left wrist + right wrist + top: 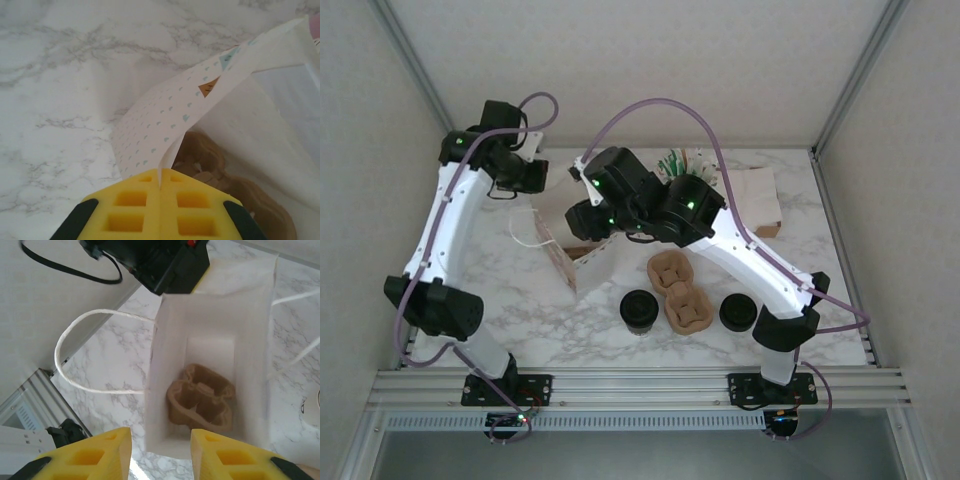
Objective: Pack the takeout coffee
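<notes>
The takeout coffee (pixel 640 311), a small cup under a round black lid, stands on the marble near the front, apart from both grippers. A white paper bag (pixel 563 262) with a teal-dotted outside (pixel 155 125) stands open at centre left. My left gripper (pixel 161 172) is shut on the bag's rim, its yellow pads pressed together over the paper; in the top view it (pixel 542 188) is at the bag's far side. My right gripper (pixel 161 440) hangs open over the bag's near rim (pixel 210 340). A brown pulp cup carrier (pixel 202 400) lies at the bottom of the bag.
A second brown pulp carrier (pixel 678 290) lies on the table just right of the coffee. A squat black stack of lids (pixel 738 313) sits to the right of it. White paper and a brown box (pixel 755 205) are at the back right. The bag's rope handle (pixel 90 350) loops out leftward.
</notes>
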Robot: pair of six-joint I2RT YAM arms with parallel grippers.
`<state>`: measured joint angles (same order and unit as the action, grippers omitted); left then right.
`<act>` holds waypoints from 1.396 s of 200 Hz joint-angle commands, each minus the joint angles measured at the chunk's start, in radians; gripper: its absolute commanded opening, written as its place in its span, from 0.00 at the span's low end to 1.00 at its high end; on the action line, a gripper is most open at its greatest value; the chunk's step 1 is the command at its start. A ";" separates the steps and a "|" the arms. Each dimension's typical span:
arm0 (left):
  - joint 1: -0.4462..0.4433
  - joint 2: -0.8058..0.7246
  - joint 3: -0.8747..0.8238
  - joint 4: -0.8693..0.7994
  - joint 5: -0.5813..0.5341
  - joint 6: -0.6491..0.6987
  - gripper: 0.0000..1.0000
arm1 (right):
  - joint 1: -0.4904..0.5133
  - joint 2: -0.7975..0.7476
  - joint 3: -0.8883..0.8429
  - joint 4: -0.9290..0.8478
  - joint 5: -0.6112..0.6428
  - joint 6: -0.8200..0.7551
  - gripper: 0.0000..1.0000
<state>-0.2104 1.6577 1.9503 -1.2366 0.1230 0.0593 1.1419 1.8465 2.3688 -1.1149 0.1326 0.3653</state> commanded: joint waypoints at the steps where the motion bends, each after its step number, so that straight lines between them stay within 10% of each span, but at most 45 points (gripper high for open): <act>1: -0.027 -0.114 -0.028 0.081 -0.081 -0.048 0.00 | 0.023 -0.028 -0.040 0.038 0.002 -0.020 0.36; 279: -0.164 -0.648 -0.468 0.588 -0.148 -0.011 0.00 | 0.073 -0.045 -0.528 0.497 0.300 0.054 0.28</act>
<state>-0.3653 1.0225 1.4883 -0.7063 -0.0498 0.0528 1.2034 1.8603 1.8469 -0.6582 0.3935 0.3901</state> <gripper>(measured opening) 0.046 0.273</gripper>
